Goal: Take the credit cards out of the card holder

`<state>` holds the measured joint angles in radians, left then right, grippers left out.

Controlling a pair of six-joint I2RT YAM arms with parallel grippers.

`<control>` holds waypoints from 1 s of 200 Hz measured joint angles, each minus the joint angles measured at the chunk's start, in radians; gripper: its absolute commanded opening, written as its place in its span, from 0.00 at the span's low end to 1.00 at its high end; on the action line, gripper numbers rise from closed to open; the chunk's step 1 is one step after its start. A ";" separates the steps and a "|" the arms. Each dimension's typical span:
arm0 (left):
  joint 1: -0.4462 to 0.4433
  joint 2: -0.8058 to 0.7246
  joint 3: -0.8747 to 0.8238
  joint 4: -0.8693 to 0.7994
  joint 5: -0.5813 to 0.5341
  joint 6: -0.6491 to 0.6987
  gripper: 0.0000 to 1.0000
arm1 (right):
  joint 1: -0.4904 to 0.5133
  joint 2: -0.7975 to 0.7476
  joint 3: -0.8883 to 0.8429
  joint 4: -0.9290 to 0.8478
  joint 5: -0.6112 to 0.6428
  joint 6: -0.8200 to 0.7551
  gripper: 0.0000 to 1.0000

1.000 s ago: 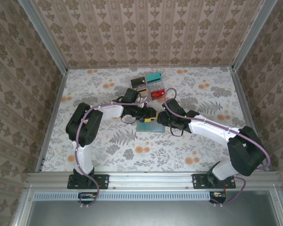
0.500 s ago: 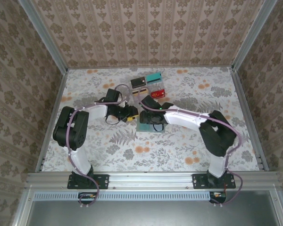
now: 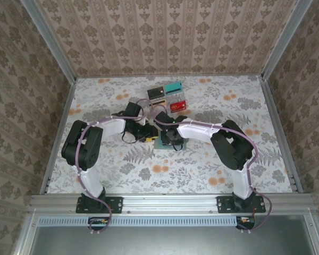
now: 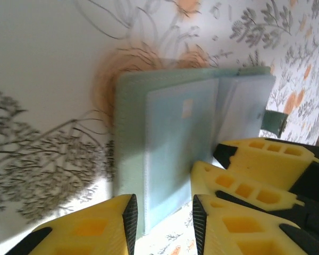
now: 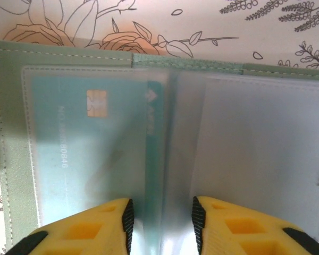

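Nearest the bases, both arms bend inward over the floral table (image 3: 122, 172) and meet at its middle, where the card holder (image 3: 169, 144) lies open and flat. The left pincer (image 4: 162, 223) comes at it from 9 o'clock. In its wrist view the 2 yellow fingers stand apart, clamping nothing, with the holder's near edge running into the gap between them. The right pincer (image 5: 162, 215) reaches in from 3 o'clock and hangs over the holder. Its jaws are parted too, straddling the frosted sleeve beside the central fold, and I see nothing pinched. Under that sleeve, at 9 o'clock of the fold, sits 1 teal card (image 5: 95, 151) with a gold chip. The pocket at 3 o'clock looks pale, and I cannot tell whether it holds anything. Farther off, at 12 o'clock from the holder and well apart from it, lie loose cards: a dark one (image 3: 156, 93), a teal one (image 3: 174, 86) and a red one (image 3: 178, 105). So the task looks partly done, and the step in hand seems to be freeing the pocketed teal card. The next move likely calls for the left pincer to pin the holder flat. The right pincer then has to catch the card's edge near the fold, without taking the sleeve with it, and slide it out level.
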<state>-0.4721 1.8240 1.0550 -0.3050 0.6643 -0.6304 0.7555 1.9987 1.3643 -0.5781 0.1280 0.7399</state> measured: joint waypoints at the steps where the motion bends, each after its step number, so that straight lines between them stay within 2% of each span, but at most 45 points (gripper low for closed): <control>1: -0.002 0.000 0.002 -0.003 -0.002 0.002 0.36 | 0.000 0.000 0.000 0.000 0.000 -0.002 0.33; 58: -0.032 0.015 0.050 -0.067 -0.065 0.023 0.37 | -0.005 -0.005 -0.021 0.029 -0.004 0.008 0.26; 178: -0.071 0.095 0.114 -0.077 -0.097 0.022 0.37 | -0.050 -0.064 -0.128 0.161 -0.102 0.027 0.26; 200: -0.071 0.095 0.114 -0.077 -0.097 0.022 0.30 | -0.055 -0.068 -0.137 0.172 -0.114 0.027 0.26</control>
<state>-0.5434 1.9190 1.1687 -0.3820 0.5678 -0.6083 0.7002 1.9305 1.2270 -0.4057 0.0135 0.7670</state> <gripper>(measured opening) 0.339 0.260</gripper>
